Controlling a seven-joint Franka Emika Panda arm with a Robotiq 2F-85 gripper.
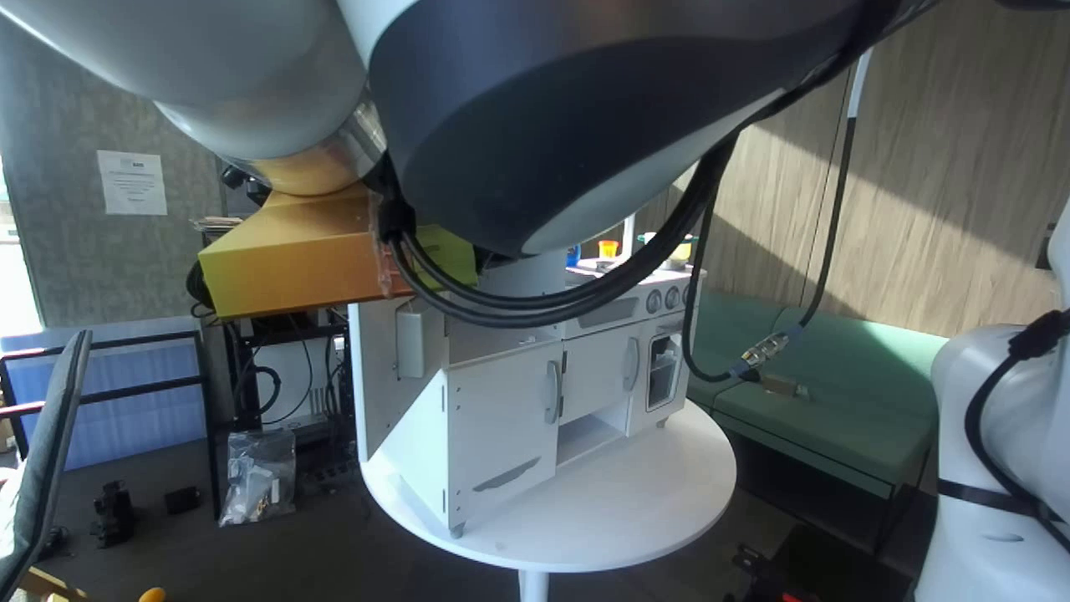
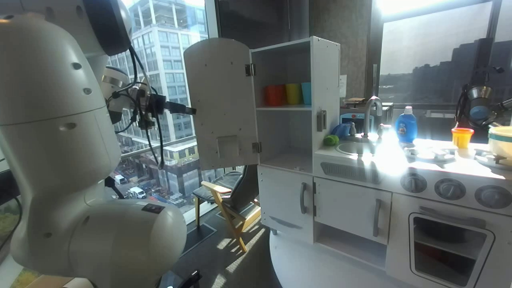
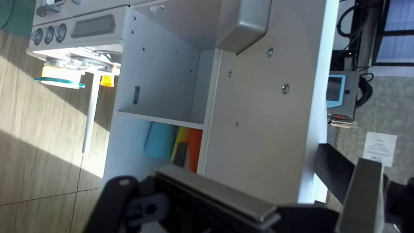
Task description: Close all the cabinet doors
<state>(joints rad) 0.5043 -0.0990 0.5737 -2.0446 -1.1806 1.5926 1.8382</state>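
The tall white cabinet door stands swung open, its inner face and small square fitting showing. It also shows in an exterior view and the wrist view. The shorter lower door lies flush with the cabinet front, as does the middle door. My gripper is at the tall door's outer edge. In the wrist view the gripper is open, its fingers wide apart, one overlapping the door's free edge. I cannot tell whether it touches. The arm hides the gripper in an exterior view.
The cabinet stands on a round white table. Red, yellow and blue cups stand on the upper shelf. A sink tap, a blue bottle and an orange cup stand on the counter. A chair is below the open door.
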